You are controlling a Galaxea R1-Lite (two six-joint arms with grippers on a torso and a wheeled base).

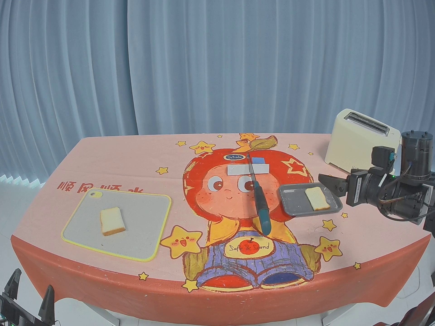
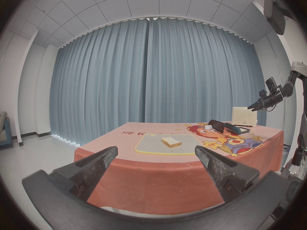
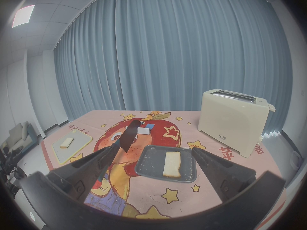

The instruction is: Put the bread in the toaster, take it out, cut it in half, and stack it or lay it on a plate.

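I am holding the right hand [image 1: 327, 181] wide, just beside the tray [image 1: 294, 203]; the bread slice [image 1: 317, 198] is lying in it, long axis running away from this nearer hand.

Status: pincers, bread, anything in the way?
Left pincer open, low off table's front; right pincer open beside tray. Bread piece on cutting board, second piece on tray. Knife mid-table, blocking neither.

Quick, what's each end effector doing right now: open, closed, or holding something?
Left end effector: open, holding nothing.
Right end effector: open, holding nothing.
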